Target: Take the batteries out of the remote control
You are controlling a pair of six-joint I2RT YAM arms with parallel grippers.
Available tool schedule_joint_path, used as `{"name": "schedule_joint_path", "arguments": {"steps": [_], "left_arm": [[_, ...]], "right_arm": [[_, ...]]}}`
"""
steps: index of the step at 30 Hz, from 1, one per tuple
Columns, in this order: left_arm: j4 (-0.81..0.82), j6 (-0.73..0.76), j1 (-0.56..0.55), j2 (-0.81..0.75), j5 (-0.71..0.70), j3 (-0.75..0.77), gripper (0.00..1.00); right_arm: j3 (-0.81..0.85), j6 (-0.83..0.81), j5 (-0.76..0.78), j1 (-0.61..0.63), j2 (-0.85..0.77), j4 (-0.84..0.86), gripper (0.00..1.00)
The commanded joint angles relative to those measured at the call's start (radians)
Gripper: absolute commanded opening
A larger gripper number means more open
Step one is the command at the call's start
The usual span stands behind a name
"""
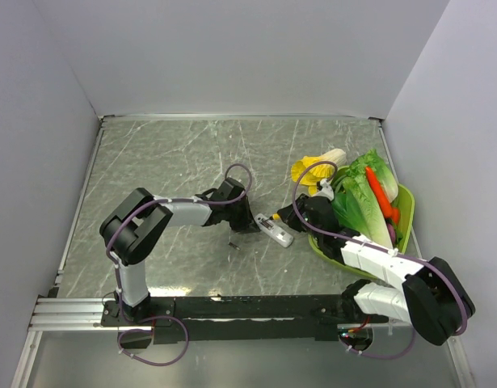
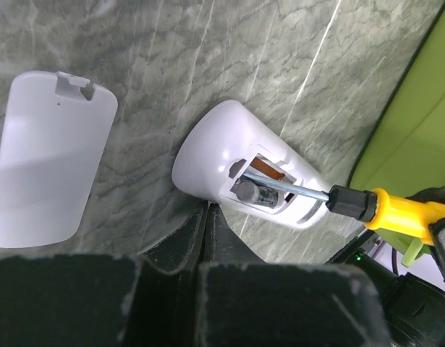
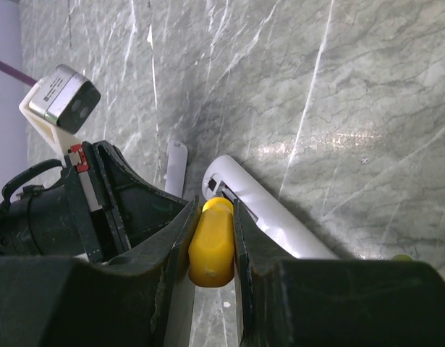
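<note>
The white remote control (image 2: pixel 222 155) lies on the table with its battery compartment open; it also shows in the top view (image 1: pixel 275 230) and the right wrist view (image 3: pixel 269 210). One dark-grey battery (image 2: pixel 257 194) sits in the recess; I cannot tell whether a second is there. My right gripper (image 3: pixel 213 217) is shut on the yellow handle of a screwdriver (image 3: pixel 211 246), whose metal shaft (image 2: pixel 298 190) reaches into the compartment. My left gripper (image 2: pixel 208 211) is shut and empty, its tips touching the remote's side. In the top view, the left gripper (image 1: pixel 246 225) and right gripper (image 1: pixel 290 217) flank the remote.
The detached white battery cover (image 2: pixel 48 155) lies flat on the table left of the remote. A green tray (image 1: pixel 406 202) with lettuce (image 1: pixel 365 198) and a carrot (image 1: pixel 380 194) stands at the right. A yellow toy food (image 1: pixel 317 167) lies behind the right gripper.
</note>
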Motion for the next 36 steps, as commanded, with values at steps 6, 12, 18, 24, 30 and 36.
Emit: {"name": "schedule_joint_path", "arguments": {"steps": [6,12,18,24,30,36], "left_arm": [[-0.048,0.031,-0.003,0.015,-0.052,0.05,0.01],[-0.048,0.028,-0.003,0.017,-0.056,0.05,0.01],[-0.042,0.022,-0.003,0.021,-0.052,0.044,0.01],[-0.037,0.018,-0.003,0.01,-0.056,0.036,0.01],[-0.03,0.008,-0.003,0.0,-0.047,0.027,0.02],[-0.031,0.01,-0.001,-0.019,-0.055,0.016,0.02]], "right_arm": [[-0.007,-0.05,-0.088,-0.003,-0.033,-0.12,0.0],[0.001,-0.07,-0.088,-0.004,-0.073,-0.149,0.0],[-0.002,-0.076,-0.094,-0.003,-0.103,-0.164,0.0],[-0.005,-0.081,-0.092,-0.003,-0.139,-0.175,0.0],[0.01,-0.09,-0.099,-0.003,-0.142,-0.189,0.0],[0.009,-0.088,-0.099,-0.001,-0.154,-0.184,0.0]]}}
